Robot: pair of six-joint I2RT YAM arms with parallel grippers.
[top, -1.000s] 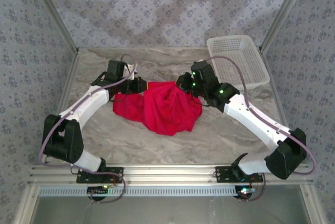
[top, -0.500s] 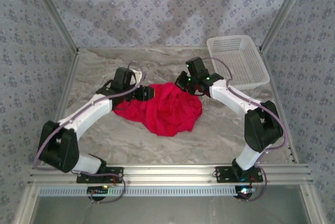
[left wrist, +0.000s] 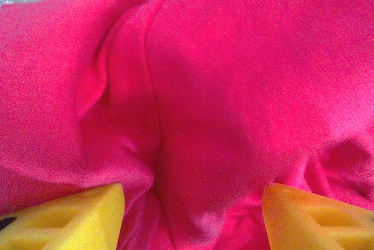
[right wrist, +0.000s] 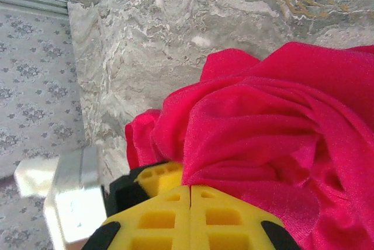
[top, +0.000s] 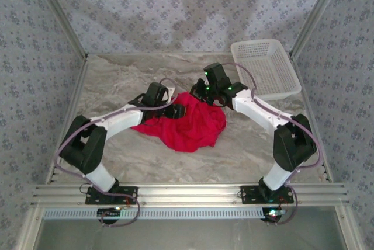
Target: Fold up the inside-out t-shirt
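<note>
A plain crimson t-shirt (top: 190,124) is seen crumpled in a loose, deeply creased heap near the middle of the table, one edge spread flatter toward the left.

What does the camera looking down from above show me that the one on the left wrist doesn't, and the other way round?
From above you get the layout: the marble-patterned table, the white basket at its far right corner, and both arms stretched toward the crumpled red t-shirt, with the left gripper over its left part. The left wrist camera gives the close-up: the cloth's weave and a deep crease, with the gripper's yellow fingertips standing apart at the bottom. Both show the t-shirt and the left gripper.
</note>
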